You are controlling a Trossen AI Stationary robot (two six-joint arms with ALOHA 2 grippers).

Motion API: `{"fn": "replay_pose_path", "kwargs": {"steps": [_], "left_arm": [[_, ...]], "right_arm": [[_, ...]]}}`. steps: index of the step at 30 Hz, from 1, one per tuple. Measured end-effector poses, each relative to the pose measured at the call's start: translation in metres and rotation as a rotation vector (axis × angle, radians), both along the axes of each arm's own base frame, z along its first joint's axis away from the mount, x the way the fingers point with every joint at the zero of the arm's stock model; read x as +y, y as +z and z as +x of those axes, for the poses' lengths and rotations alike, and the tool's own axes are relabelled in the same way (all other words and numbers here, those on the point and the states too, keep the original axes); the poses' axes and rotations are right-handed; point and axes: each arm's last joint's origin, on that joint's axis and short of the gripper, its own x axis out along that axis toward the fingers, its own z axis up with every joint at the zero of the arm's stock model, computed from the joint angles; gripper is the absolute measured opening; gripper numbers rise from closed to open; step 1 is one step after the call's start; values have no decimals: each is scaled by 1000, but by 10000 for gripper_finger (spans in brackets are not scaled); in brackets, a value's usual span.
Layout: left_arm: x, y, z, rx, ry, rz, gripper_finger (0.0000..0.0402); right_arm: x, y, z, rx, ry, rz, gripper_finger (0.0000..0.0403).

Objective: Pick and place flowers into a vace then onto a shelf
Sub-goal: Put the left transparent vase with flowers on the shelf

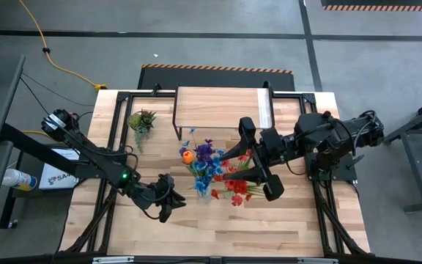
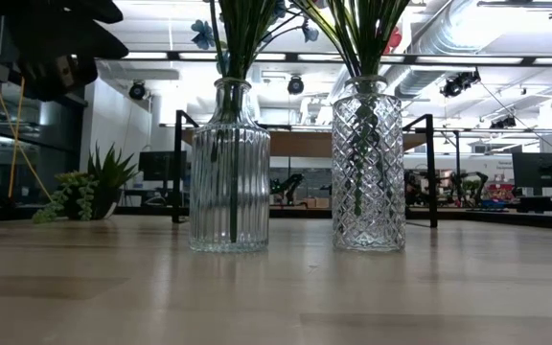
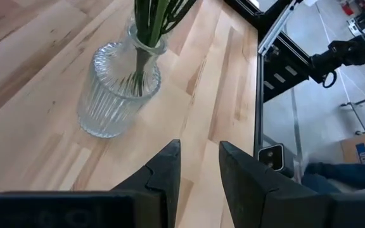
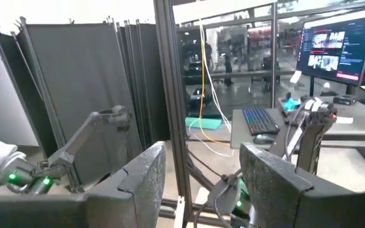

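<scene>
Wooden bench (image 1: 284,227) is carrying two vases of flowers (image 1: 209,163); the left claw (image 1: 168,199), slightly parted and empty, is hovering just beside them, while the right claw (image 1: 258,163), open and empty, is hanging above.

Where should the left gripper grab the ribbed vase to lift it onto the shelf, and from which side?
Probably the narrow neck of the ribbed vase, just under the rim, coming in level from the side. The body is wider than the neck and the stems stick straight up out of the mouth, blocking a top-down approach. The left gripper is open, empty and close beside it; the diamond-cut vase flanks its other side.
</scene>
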Motion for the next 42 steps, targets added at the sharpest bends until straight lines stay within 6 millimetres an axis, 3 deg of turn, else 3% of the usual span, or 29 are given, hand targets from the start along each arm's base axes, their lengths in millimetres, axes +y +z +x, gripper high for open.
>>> {"fn": "replay_pose_path", "kwargs": {"steps": [4, 7, 14, 19, 26, 36, 42], "left_arm": [[0, 0, 0, -9, 10, 14, 145], [0, 1, 1, -18, 7, 28, 174], [3, 0, 0, -25, 57, 68, 315], [5, -8, -2, 36, 61, 135, 392], [-3, -31, 8, 79, 53, 180, 355], [-10, -61, 23, 58, 120, 318, 345], [-12, -61, 26, 28, 128, 288, 344]], "right_arm": [[0, 0, 0, -3, 0, 1, 193], [0, 0, 0, -3, 0, 1, 193], [-5, 8, -10, -45, -14, -47, 193], [-16, 23, -33, -106, -63, -57, 193], [-24, 35, -56, -148, -67, -68, 193], [-23, 28, -54, -84, -63, -94, 193], [-23, 28, -54, -84, -63, -94, 193]]}}
